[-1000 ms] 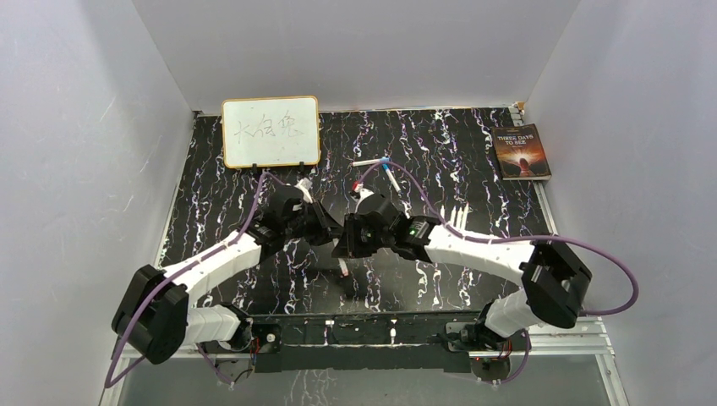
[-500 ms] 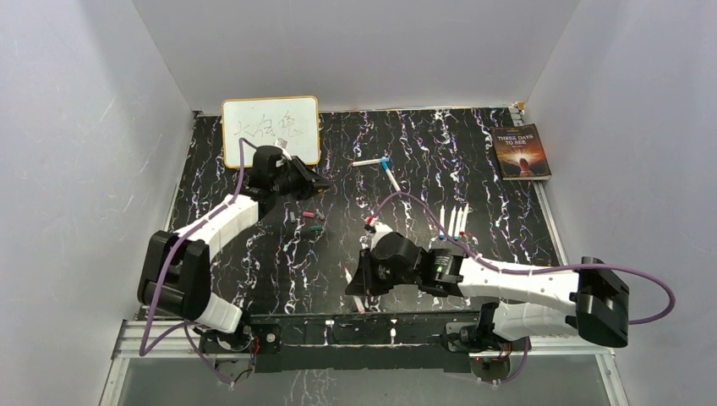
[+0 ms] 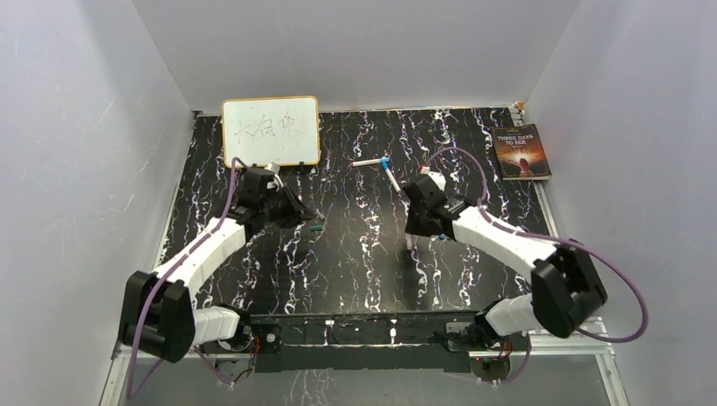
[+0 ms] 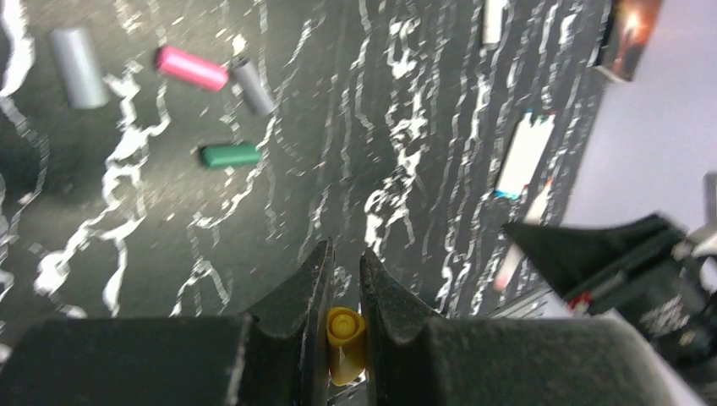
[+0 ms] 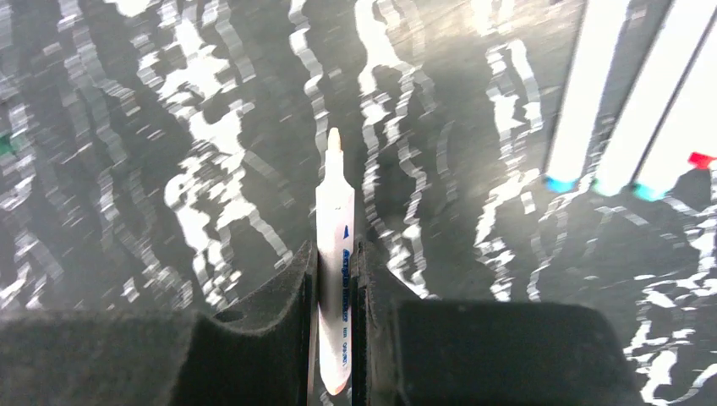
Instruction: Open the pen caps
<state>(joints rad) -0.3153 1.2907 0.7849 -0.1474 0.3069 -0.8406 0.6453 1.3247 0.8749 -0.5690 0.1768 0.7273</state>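
Yellow cap half buried between my left fingers. Held pen: rear end visible between my right fingers. Three loose pens run off the top edge.

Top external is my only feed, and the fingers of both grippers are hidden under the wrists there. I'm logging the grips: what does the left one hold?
Observer: In the left wrist view, the left gripper is shut on a yellow cap, with no barrel in it.
Operator: And the right one?
Observer: The right gripper is shut on a white pen, whose bare tip points away from the fingers.
Operator: Any loose caps hidden under the left arm?
Observer: Yes. A pink cap and two grey caps lie on the table beyond the green cap.
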